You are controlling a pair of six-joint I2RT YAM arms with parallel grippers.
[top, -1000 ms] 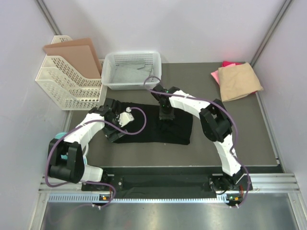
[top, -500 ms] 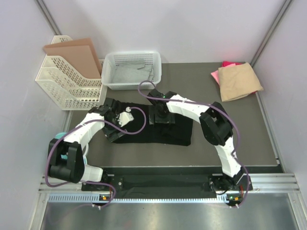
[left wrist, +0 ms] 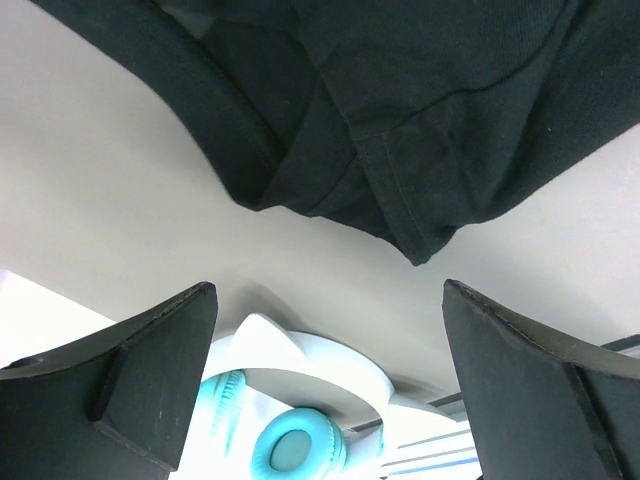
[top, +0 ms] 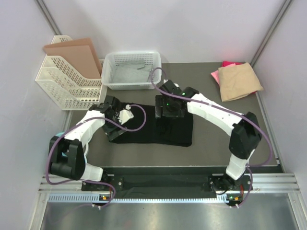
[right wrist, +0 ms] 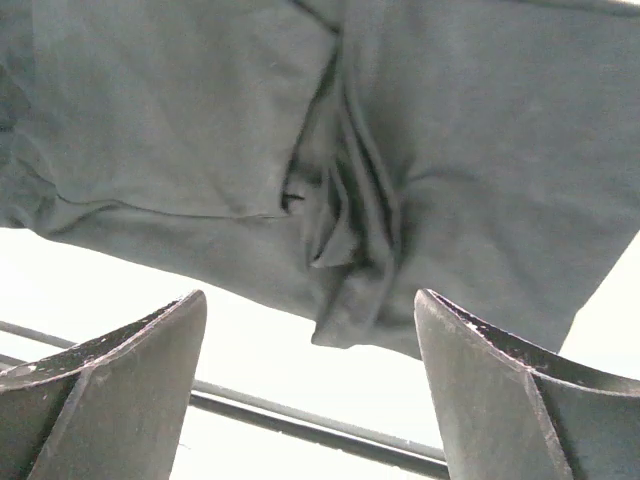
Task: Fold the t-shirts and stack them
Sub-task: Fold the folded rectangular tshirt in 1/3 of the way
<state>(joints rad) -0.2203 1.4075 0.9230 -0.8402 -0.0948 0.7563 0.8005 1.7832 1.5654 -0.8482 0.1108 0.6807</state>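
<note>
A large black t-shirt (top: pixel 153 127) lies spread across the middle of the dark table. My left gripper (top: pixel 113 129) hovers open over its left end; in the left wrist view (left wrist: pixel 330 400) the shirt's hem (left wrist: pixel 400 120) lies ahead of the empty jaws. My right gripper (top: pixel 166 117) stands open above the shirt's upper middle. In the right wrist view (right wrist: pixel 310 390) nothing is between the fingers, and a bunched fold (right wrist: pixel 345 230) of the black cloth lies just beyond them. A folded tan t-shirt (top: pixel 239 81) rests on a pink one (top: pixel 229 63) at the far right corner.
A white mesh basket (top: pixel 132 71) stands at the back, just behind the black shirt. A white file rack (top: pixel 62 86) holding brown cardboard sheets (top: pixel 72 55) is at the back left. A pair of white headphones with teal ear cushions shows under the left gripper.
My right gripper has opened and let go of the black shirt, and its arm has swung out to the right. The left arm has barely moved.
</note>
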